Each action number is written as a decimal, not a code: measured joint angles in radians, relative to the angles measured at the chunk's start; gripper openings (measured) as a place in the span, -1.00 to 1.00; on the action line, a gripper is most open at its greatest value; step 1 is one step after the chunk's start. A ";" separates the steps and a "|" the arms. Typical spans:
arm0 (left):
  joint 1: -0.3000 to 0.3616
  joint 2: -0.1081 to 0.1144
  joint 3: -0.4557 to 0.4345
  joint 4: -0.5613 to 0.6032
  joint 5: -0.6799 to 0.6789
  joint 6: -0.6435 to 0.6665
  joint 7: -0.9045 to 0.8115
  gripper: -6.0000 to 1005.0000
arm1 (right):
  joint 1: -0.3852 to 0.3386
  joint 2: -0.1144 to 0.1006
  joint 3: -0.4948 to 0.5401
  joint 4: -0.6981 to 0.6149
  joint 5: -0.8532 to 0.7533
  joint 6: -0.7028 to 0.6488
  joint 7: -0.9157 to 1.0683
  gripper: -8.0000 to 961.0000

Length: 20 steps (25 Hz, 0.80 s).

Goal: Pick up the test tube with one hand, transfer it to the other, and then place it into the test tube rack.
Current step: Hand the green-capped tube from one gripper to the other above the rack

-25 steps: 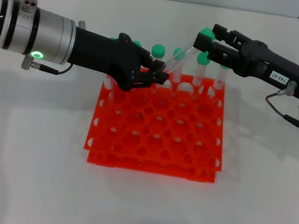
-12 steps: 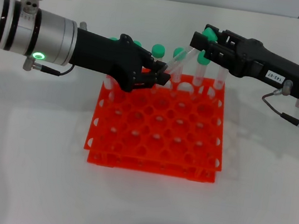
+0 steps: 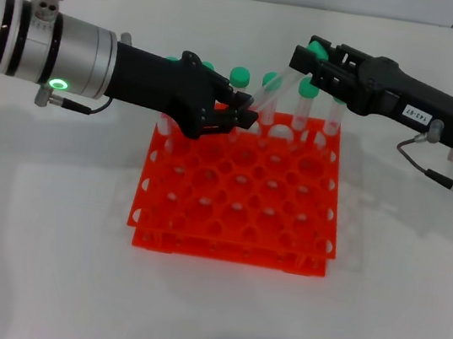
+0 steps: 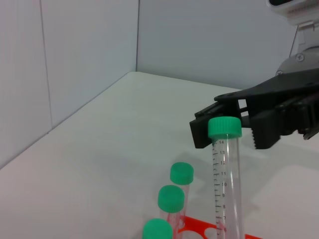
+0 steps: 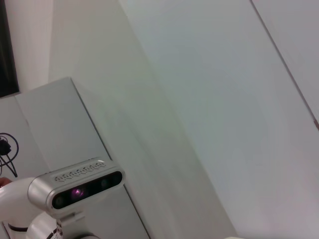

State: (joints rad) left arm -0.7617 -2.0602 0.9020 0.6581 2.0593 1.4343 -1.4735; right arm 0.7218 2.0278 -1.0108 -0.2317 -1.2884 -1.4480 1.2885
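My left gripper [image 3: 245,113], black with no label, is shut on the lower end of the test tube [image 3: 278,83] just above the back row of the orange-red test tube rack [image 3: 198,246]. The tube leans up and to the right. Its green cap [image 3: 316,48] lies between the spread fingers of my right gripper [image 3: 311,59], the one with the white label. In the left wrist view the tube [image 4: 227,174] stands with its cap between the right gripper's fingers [image 4: 202,132], with a gap on one side. The right wrist view shows none of these.
Several other green-capped tubes [image 3: 240,76] [image 3: 308,92] stand in the rack's back row, close under both grippers; three caps show in the left wrist view [image 4: 171,197]. The rack's other holes hold nothing. White table lies all round the rack.
My right gripper has partly closed its fingers around the tube's cap. The left gripper and the tube have stayed in place.
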 joint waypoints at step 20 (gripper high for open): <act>-0.010 -0.003 0.000 0.006 0.009 0.000 -0.034 -0.56 | 0.010 0.000 -0.020 -0.002 0.011 0.002 -0.014 -0.47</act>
State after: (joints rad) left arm -0.7716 -2.0629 0.9016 0.6636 2.0681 1.4346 -1.5080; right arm 0.7319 2.0279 -1.0305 -0.2333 -1.2770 -1.4465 1.2750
